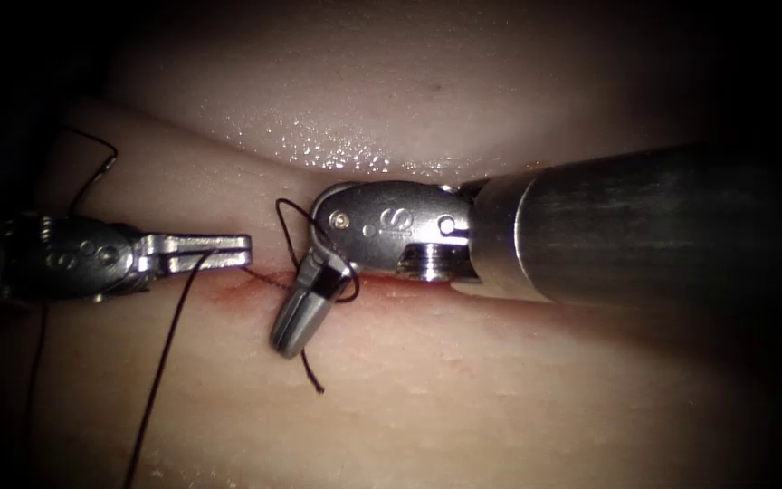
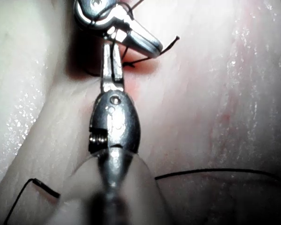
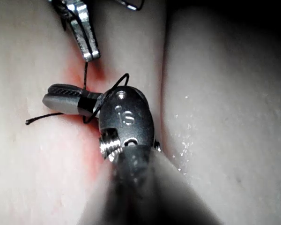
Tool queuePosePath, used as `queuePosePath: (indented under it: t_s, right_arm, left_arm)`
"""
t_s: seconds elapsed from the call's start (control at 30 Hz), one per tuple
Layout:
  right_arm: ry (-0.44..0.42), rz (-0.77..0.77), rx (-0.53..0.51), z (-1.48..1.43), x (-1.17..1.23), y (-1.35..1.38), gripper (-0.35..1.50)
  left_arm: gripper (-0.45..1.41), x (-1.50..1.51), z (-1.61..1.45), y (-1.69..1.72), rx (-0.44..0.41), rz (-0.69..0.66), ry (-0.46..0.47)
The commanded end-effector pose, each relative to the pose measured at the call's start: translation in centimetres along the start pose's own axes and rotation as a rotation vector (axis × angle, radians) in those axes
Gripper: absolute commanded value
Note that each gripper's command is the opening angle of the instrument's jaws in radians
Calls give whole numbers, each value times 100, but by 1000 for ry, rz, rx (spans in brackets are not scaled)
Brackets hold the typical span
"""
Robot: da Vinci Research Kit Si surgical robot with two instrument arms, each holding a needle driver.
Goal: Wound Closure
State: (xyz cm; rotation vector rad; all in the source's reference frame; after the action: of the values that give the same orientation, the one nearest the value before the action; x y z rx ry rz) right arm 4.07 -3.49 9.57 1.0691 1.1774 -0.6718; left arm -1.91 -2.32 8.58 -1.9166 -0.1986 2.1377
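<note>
Your left tool (image 1: 228,251), jaws pressed together, pinches the thread (image 1: 160,362) just left of the reddened cut (image 1: 255,282); your right tool (image 1: 299,312) points down over the cut, jaws closed with thread looped round them, though whether they grip it cannot be told, and a short free end (image 1: 312,373) trails below. Expect the thread to be limp, light and slippery: grip it flat between the jaws. The moist tissue (image 1: 500,398) looks soft and yielding.
</note>
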Motion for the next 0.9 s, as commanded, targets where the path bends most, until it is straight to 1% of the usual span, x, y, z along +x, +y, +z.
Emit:
queuePosePath:
  t_s: [0.03,0.1,0.23,0.27,0.47,0.77,0.9]
  right_arm:
    - [-2,-2,4,2,-2,9,52]
    - [-6,-2,7,2,-1,7,64]
    - [-6,-9,21,6,2,3,68]
    - [-8,-13,29,11,3,1,73]
    - [-8,-31,48,16,9,-4,73]
    - [-27,-53,71,25,-4,-14,73]
    - [-35,-60,77,29,-10,-16,63]
  left_arm:
    - [-45,-7,6,3,-1,-7,1]
    - [-45,-7,5,3,-2,-7,1]
    - [-45,-8,4,1,-4,-6,2]
    - [-45,-9,4,0,-4,-6,3]
    - [-45,-10,2,-3,-9,-11,4]
    - [-45,-11,0,-4,-6,-17,2]
    - [-45,-11,0,-4,-3,-17,0]
